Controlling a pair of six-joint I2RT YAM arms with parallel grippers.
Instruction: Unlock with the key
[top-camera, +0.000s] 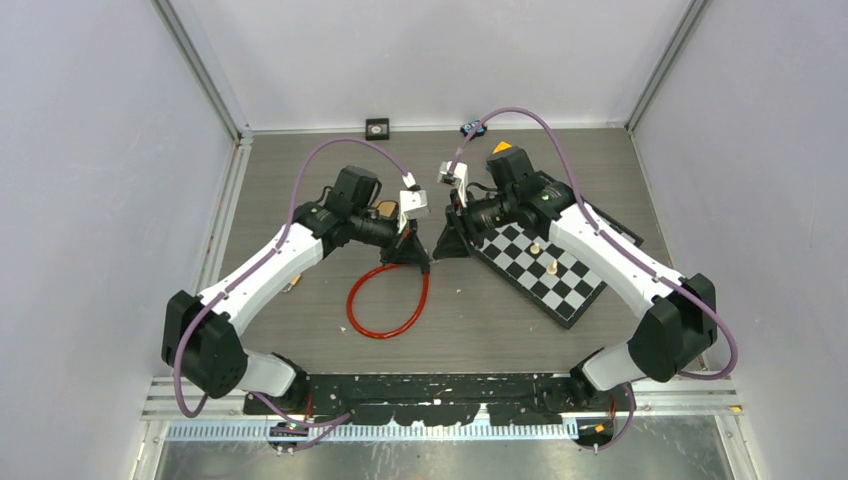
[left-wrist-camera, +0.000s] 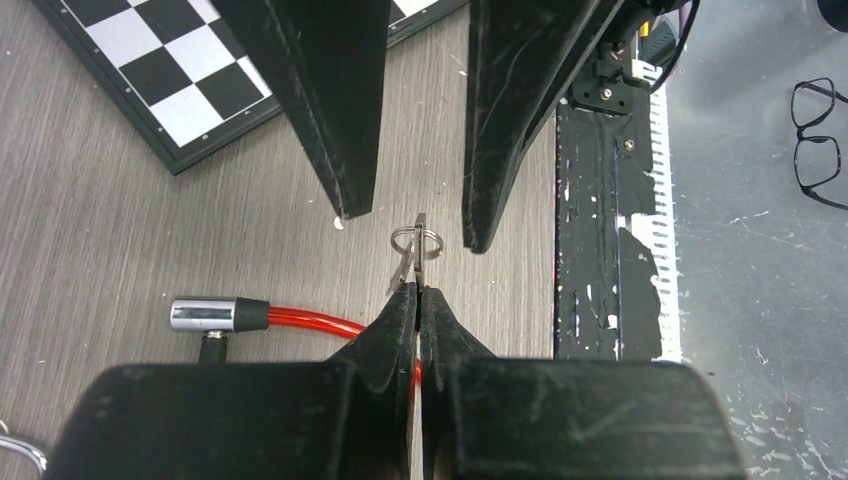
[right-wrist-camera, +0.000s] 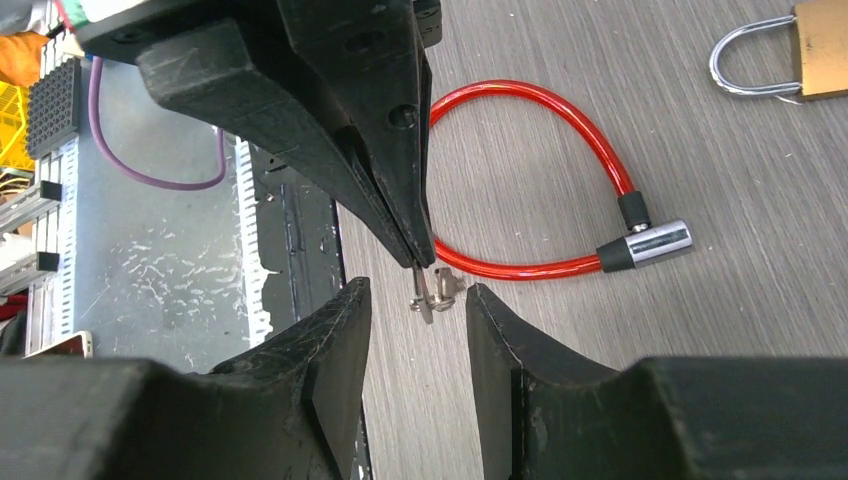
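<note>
The left tool (left-wrist-camera: 418, 292) is clamped shut on the key (left-wrist-camera: 418, 262) and holds it in the air above the counter (top-camera: 300, 165); the key ring (left-wrist-camera: 414, 238) projects past its fingertips. The right tool (right-wrist-camera: 417, 290) stands open, one finger on either side of the key, and appears to touch neither face. The step in hand is judged to be a transfer of the key to the right tool. The right tool should close squarely on the flat faces of the exposed part, not on the loose ring, which would likely let the key swing. The left tool should release only once that grip is firm. The red cable lock (right-wrist-camera: 560, 110) lies on the counter just beyond, and a brass padlock (right-wrist-camera: 825, 45) lies farther off. Which of them the key fits cannot be told.
</note>
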